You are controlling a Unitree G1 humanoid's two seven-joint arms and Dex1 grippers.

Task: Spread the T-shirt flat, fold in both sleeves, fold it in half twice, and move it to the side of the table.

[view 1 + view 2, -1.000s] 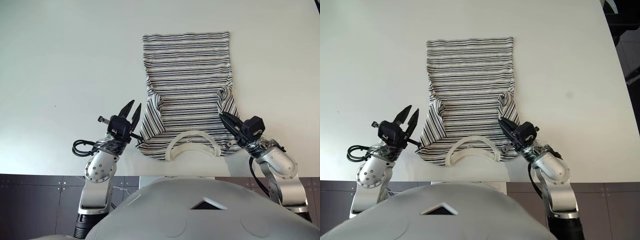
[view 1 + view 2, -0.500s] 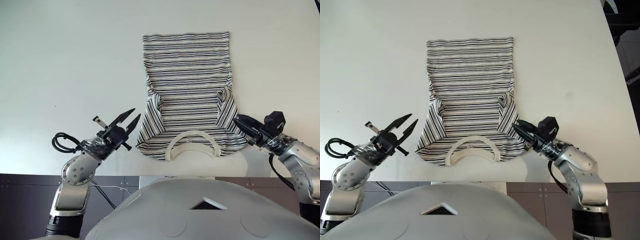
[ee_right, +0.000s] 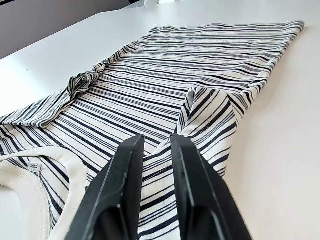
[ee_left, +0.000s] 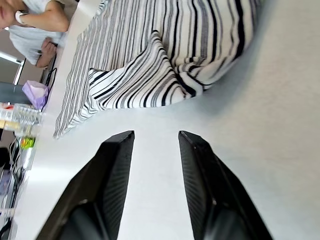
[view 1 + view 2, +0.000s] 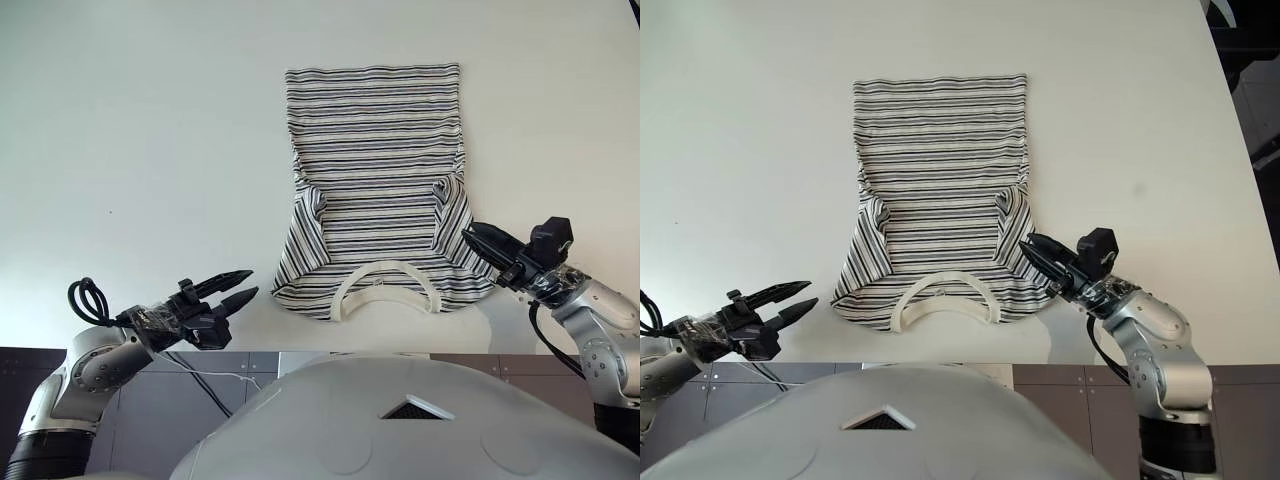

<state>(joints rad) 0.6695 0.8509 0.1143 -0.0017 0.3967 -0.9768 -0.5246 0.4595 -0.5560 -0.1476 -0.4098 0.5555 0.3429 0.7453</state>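
The striped T-shirt (image 5: 375, 170) lies flat on the white table (image 5: 150, 150), hem far from me and white collar (image 5: 385, 285) near the front edge. Both sleeves (image 5: 310, 205) are folded in over the body. My left gripper (image 5: 252, 281) is open and holds nothing; it hovers at the table's front edge, just left of the shirt's near corner (image 4: 195, 87). My right gripper (image 5: 468, 234) points at the shirt's right shoulder from the side. Its fingers (image 3: 132, 155) are almost together with nothing between them, above the folded right sleeve (image 3: 210, 115).
The table's front edge (image 5: 120, 345) runs just under both grippers, with dark floor below. Its right edge (image 5: 1240, 150) lies well beyond the shirt. Wide bare tabletop extends to the left and right of the shirt.
My left gripper has drawn back and to the left, from beside the shirt's left sleeve to the table's front edge. My right gripper has slid right, off the shirt's shoulder.
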